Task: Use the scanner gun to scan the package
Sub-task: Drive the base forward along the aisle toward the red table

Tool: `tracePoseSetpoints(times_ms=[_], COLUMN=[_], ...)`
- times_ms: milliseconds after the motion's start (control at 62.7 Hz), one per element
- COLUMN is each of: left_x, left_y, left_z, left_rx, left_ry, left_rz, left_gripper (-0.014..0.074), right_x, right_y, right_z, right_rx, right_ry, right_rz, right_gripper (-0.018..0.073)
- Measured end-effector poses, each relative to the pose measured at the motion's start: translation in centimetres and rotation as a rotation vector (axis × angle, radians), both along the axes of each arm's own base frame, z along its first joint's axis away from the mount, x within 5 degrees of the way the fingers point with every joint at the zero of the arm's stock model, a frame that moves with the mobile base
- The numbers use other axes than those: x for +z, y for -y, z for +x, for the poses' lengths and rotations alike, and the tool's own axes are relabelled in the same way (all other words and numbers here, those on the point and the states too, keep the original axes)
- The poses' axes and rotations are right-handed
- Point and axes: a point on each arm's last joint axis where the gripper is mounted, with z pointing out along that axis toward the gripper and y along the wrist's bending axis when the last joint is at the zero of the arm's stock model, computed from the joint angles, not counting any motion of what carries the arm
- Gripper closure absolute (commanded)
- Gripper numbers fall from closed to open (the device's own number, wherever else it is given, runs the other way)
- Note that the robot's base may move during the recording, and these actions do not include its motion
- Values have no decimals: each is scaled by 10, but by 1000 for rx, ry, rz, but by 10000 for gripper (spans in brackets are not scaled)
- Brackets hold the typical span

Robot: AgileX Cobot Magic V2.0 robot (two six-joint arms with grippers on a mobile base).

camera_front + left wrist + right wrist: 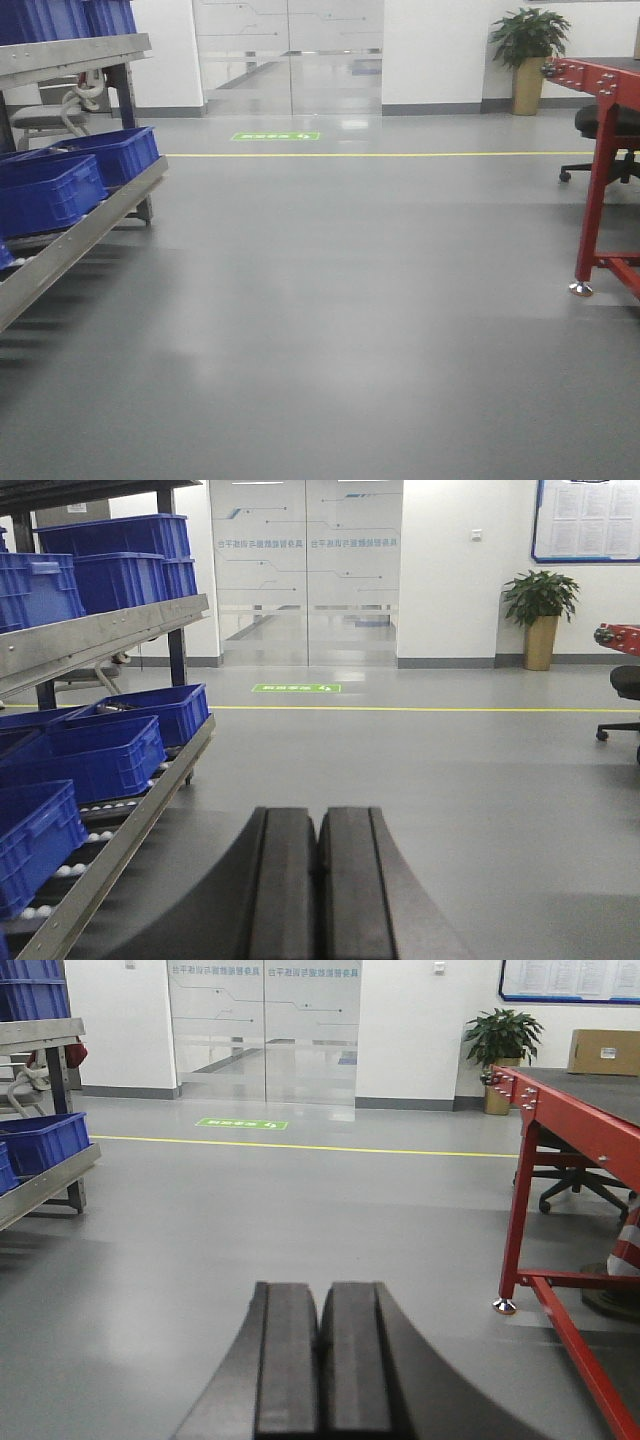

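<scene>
Two end effectors show, one in each wrist view, and both are closed on nothing. The left end effector (pixel 318 825) has its two black fingers pressed together along a thin seam, and the right end effector (pixel 320 1300) looks the same. Each hangs above the grey floor (pixel 340 300) and points toward the glass doors (pixel 290 50).

The package (pixel 604 1052) is a plain brown cardboard box with a small white label on the side facing the camera. It sits at the far end of the red-framed tabletop (pixel 600 1095), well short of the back wall and well apart from the right end effector. The tabletop runs along the right side of that view.

On the left stands a metal roller rack (pixel 100 640) carrying several blue bins (pixel 100 755) on its sloped shelves. A yellow line (pixel 380 154) crosses the floor, with a green floor marking (pixel 275 135) just beyond it before the doors. A potted plant (pixel 503 1035) stands by the wall, well beyond the tabletop's far corner.
</scene>
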Motion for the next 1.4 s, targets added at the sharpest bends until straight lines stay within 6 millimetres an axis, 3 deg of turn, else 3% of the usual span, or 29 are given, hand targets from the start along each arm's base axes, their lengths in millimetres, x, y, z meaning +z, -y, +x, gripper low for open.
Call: tracePoseSetpoints(times_ms=[1403], left_x=[0], left_y=[0], left_z=[0], left_rx=[0], left_ry=[0], left_rz=[0], left_gripper=[707], right_x=[0], right_y=[0], right_z=[0], right_rx=[0], right_ry=[2], right_rz=[0], right_gripper=[721])
